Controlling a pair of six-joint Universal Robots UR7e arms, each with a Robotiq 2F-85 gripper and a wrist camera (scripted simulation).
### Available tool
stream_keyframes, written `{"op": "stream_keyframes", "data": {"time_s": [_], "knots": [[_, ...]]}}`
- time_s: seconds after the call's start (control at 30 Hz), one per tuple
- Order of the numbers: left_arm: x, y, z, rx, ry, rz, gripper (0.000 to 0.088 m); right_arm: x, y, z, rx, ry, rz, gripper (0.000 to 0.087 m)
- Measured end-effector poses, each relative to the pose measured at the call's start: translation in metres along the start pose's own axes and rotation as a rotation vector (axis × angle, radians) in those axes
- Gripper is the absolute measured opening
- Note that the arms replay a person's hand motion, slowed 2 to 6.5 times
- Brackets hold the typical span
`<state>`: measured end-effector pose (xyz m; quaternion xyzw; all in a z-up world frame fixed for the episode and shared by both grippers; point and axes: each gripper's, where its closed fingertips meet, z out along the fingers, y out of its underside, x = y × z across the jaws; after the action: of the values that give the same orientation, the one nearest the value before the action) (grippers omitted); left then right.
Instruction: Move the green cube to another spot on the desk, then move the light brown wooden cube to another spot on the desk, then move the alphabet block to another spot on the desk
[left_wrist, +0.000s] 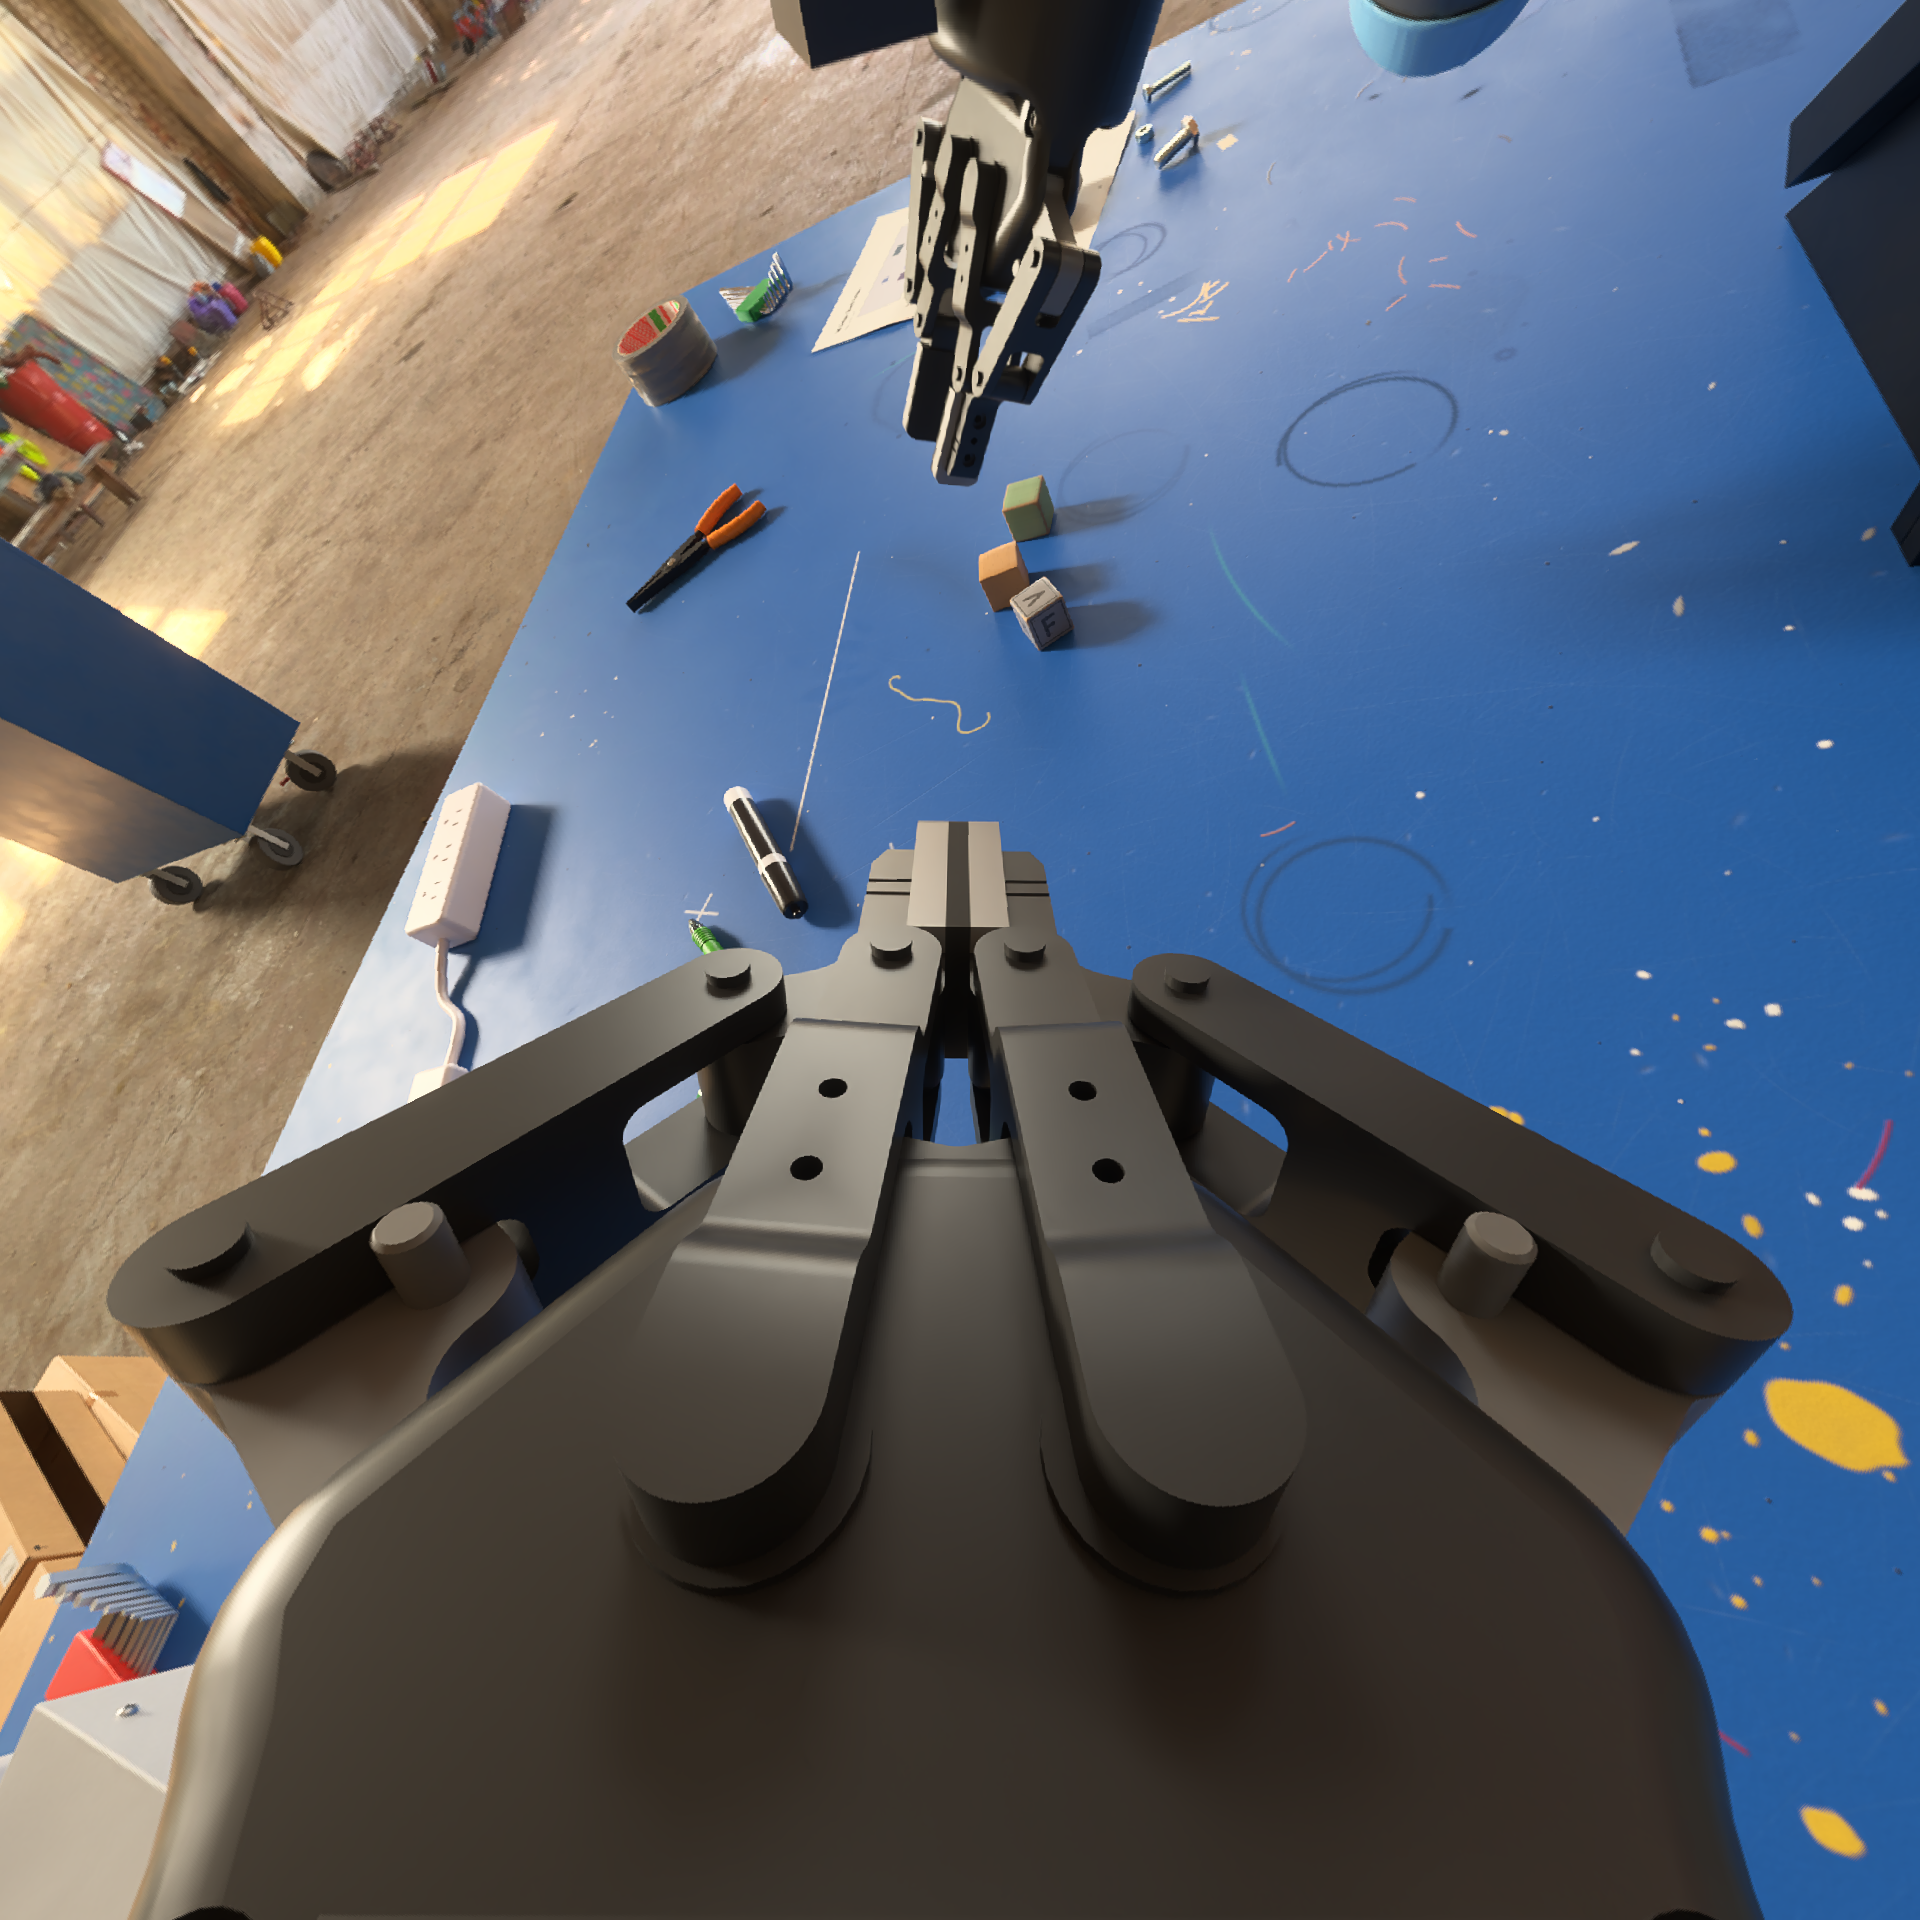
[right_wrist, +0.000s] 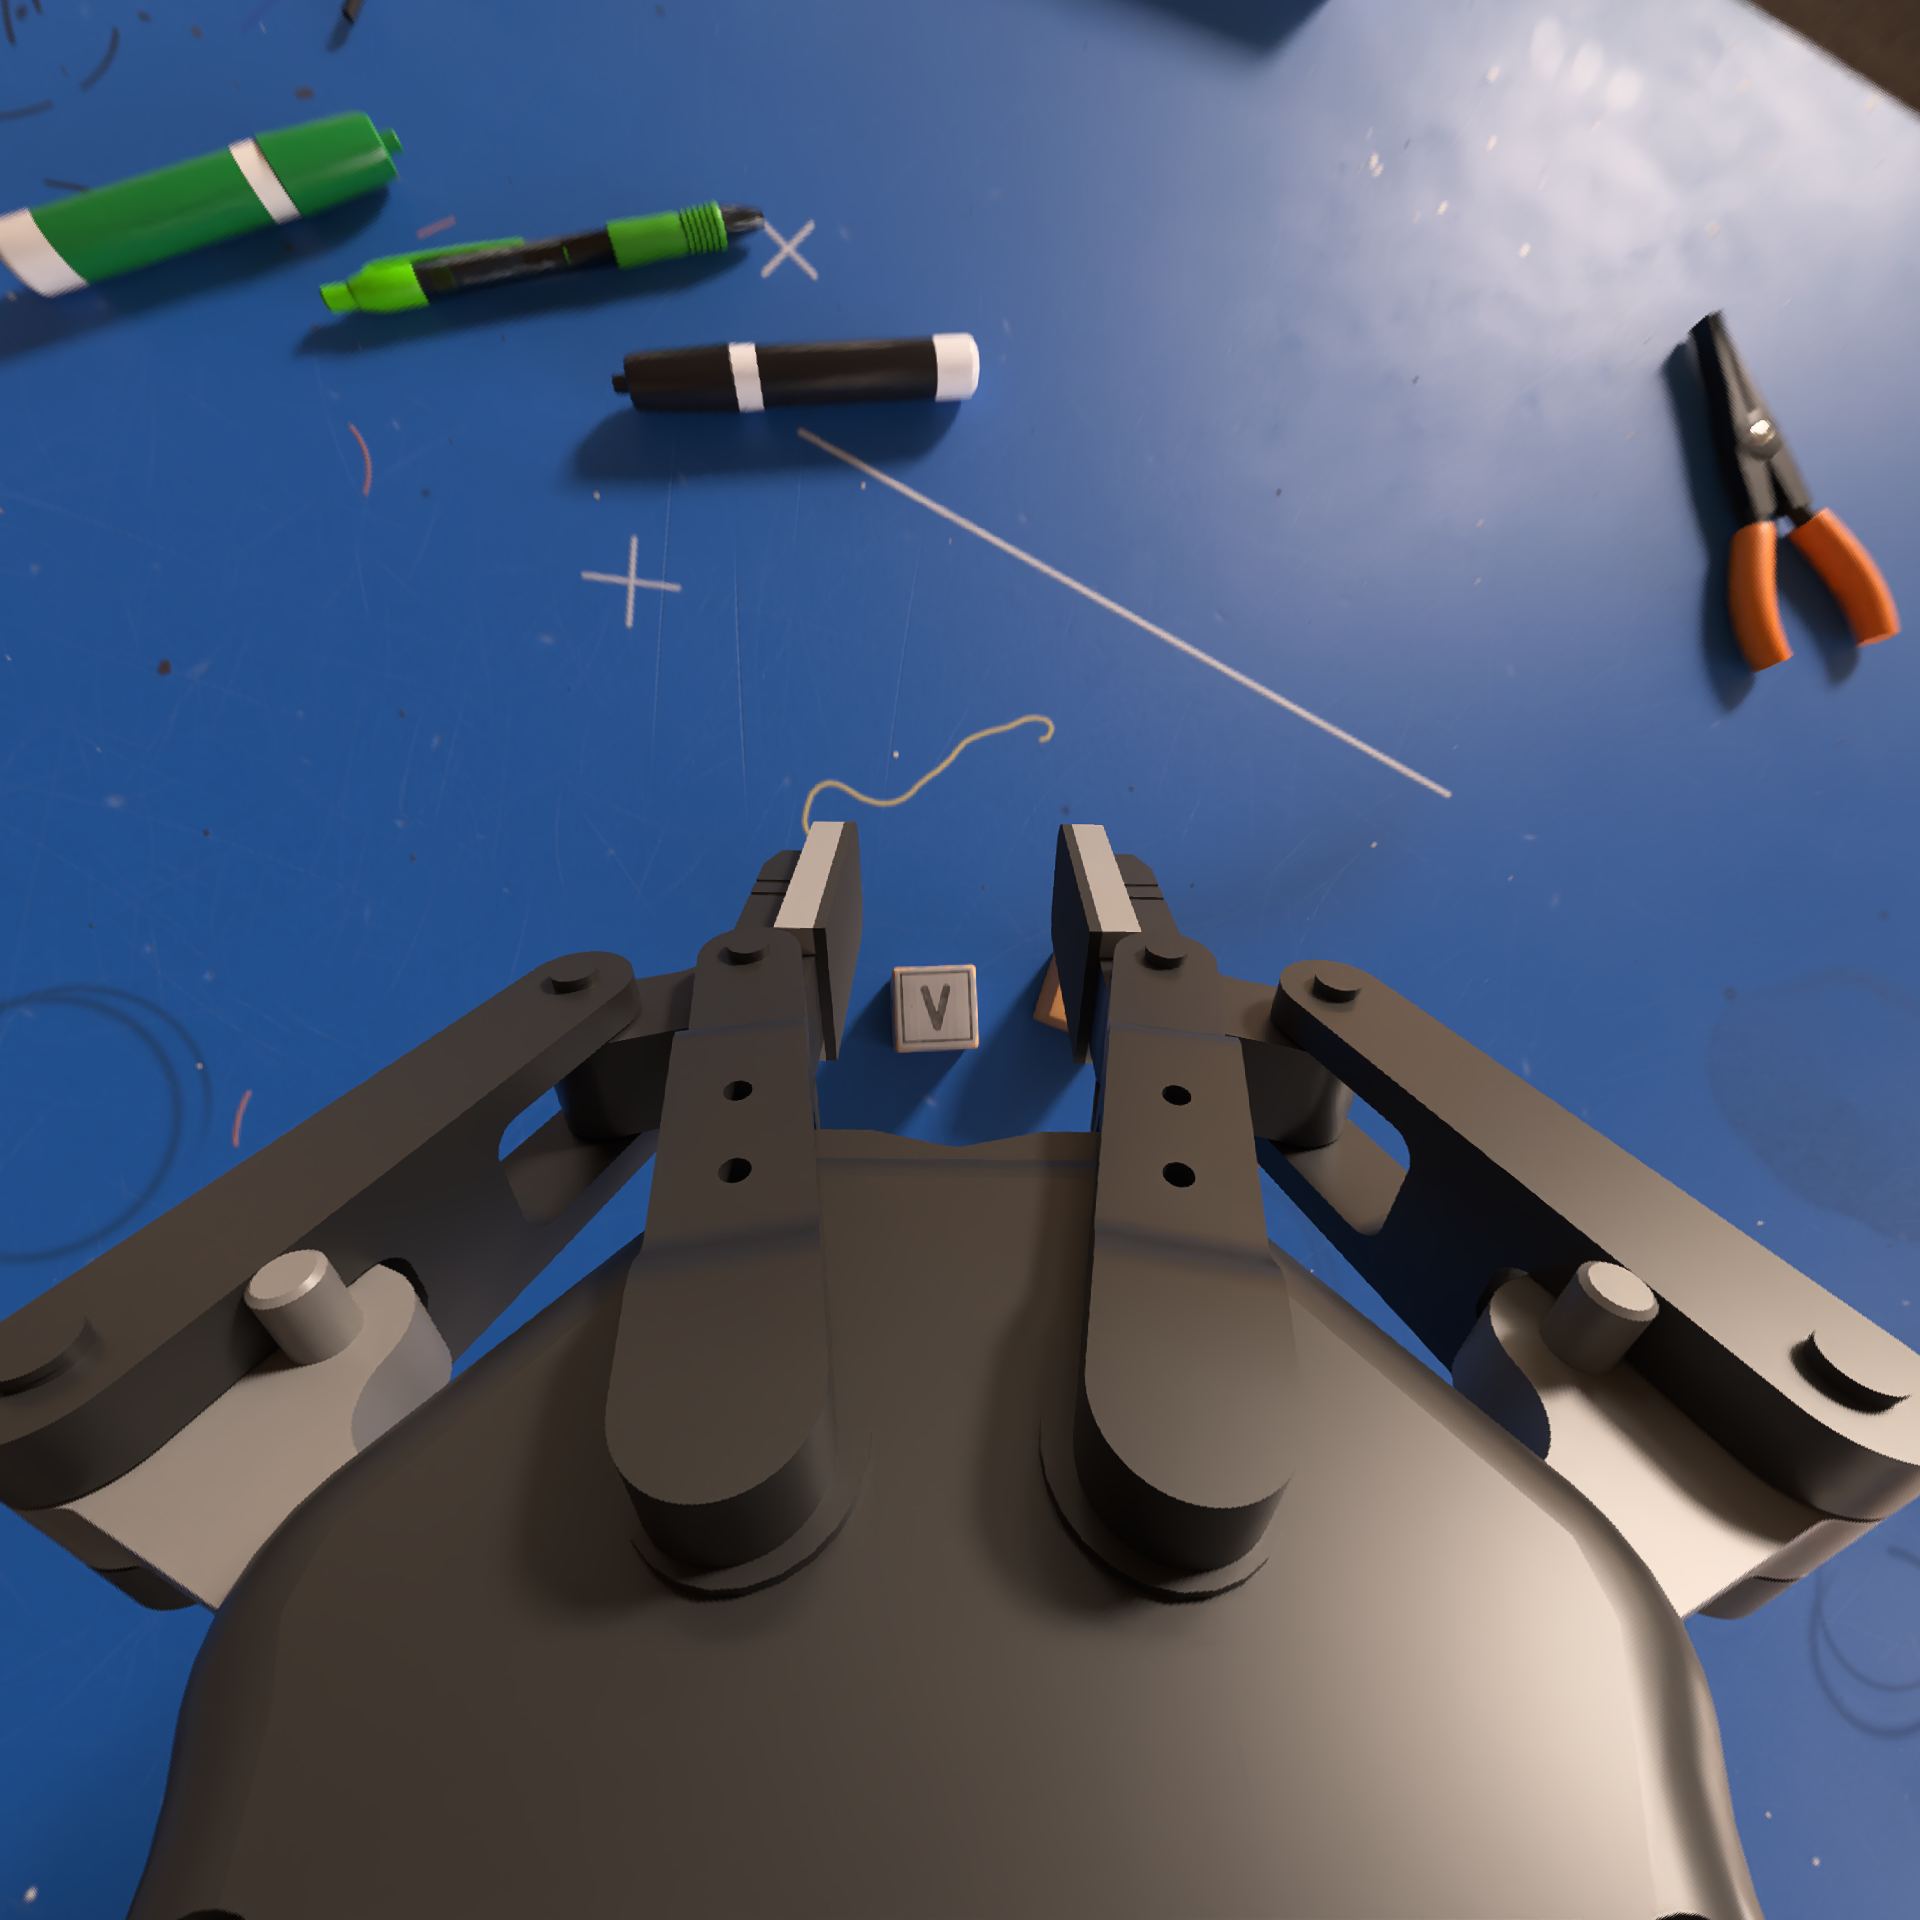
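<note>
In the left wrist view the green cube (left_wrist: 1028, 507), the light brown wooden cube (left_wrist: 1002, 574) and the grey alphabet block (left_wrist: 1041, 611) stand close together on the blue desk (left_wrist: 1455, 675). My left gripper (left_wrist: 957, 873) is shut and empty, high over the desk well short of them. My right gripper (left_wrist: 961, 442) hangs above the cubes. In the right wrist view it (right_wrist: 956, 873) is open, looking down on the alphabet block (right_wrist: 935, 1007) between its fingers. A sliver of the wooden cube (right_wrist: 1051, 1004) shows beside the right finger. The green cube is hidden there.
A black marker (left_wrist: 765, 850), orange-handled pliers (left_wrist: 698, 544), a white power strip (left_wrist: 457, 862), a tape roll (left_wrist: 665, 349) and bolts (left_wrist: 1174, 140) lie on the desk. The right wrist view adds green markers (right_wrist: 197, 203) (right_wrist: 540, 255). The desk edge runs along the left.
</note>
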<state>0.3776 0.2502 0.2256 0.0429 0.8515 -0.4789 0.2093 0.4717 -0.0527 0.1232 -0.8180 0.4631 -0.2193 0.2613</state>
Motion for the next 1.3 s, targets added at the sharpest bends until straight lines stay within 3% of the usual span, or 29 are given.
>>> {"op": "stream_keyframes", "data": {"time_s": [0.37,0.57,0.93,1.3], "knots": [[0.0,0.0,0.0,-0.002,-0.002,0.0,0.0,-0.009,-0.039,-0.029,0.169,0.087,-0.036,0.0361],[0.0,0.0,0.0,-0.002,-0.002,0.0,0.0,-0.024,-0.06,-0.04,0.264,0.096,-0.059,0.0361],[0.0,0.0,0.0,0.0,-0.002,-0.001,0.0,-0.063,-0.092,-0.049,0.405,0.024,-0.07,0.0365],[0.0,0.0,0.001,-0.002,-0.001,-0.001,0.0,-0.101,-0.112,-0.036,0.478,-0.082,-0.028,0.0387]]}}
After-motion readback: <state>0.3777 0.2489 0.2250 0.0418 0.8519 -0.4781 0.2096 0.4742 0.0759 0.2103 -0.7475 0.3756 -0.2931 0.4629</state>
